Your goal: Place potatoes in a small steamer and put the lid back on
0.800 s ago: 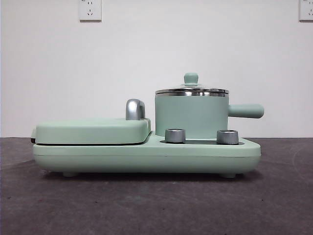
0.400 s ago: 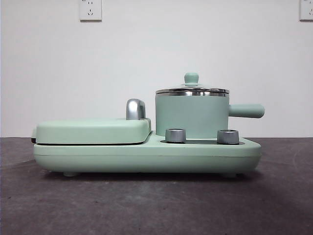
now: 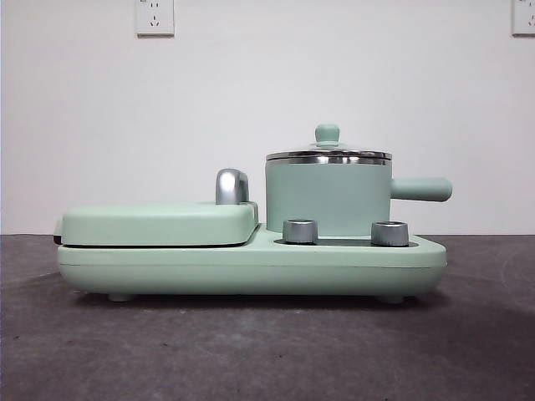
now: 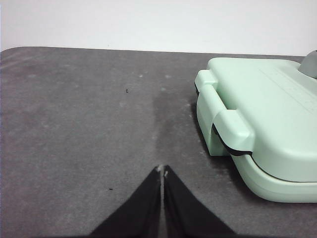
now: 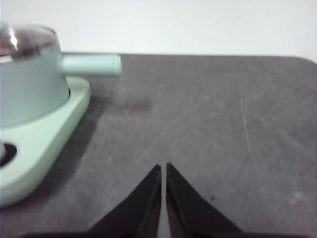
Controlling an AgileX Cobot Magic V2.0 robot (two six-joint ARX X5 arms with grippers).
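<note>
The small steamer point(image 3: 328, 196) stands on the right half of the mint-green cooker base point(image 3: 251, 269), its straight handle point(image 3: 422, 189) pointing right. The glass lid point(image 3: 328, 153) with its mint knob sits on the steamer. The steamer also shows in the right wrist view point(image 5: 29, 74). The potato is not in view. My left gripper point(image 4: 162, 171) is shut and empty above the table, beside the griddle end of the cooker. My right gripper point(image 5: 163, 168) is shut and empty above the table, on the steamer handle's side. Neither gripper shows in the front view.
The flat griddle cover point(image 3: 159, 224) with a chrome handle point(image 3: 231, 185) closes the cooker's left half; it also shows in the left wrist view point(image 4: 267, 114). Two steel knobs point(image 3: 299, 231) face the front. Dark grey table point(image 3: 267, 351), white wall behind.
</note>
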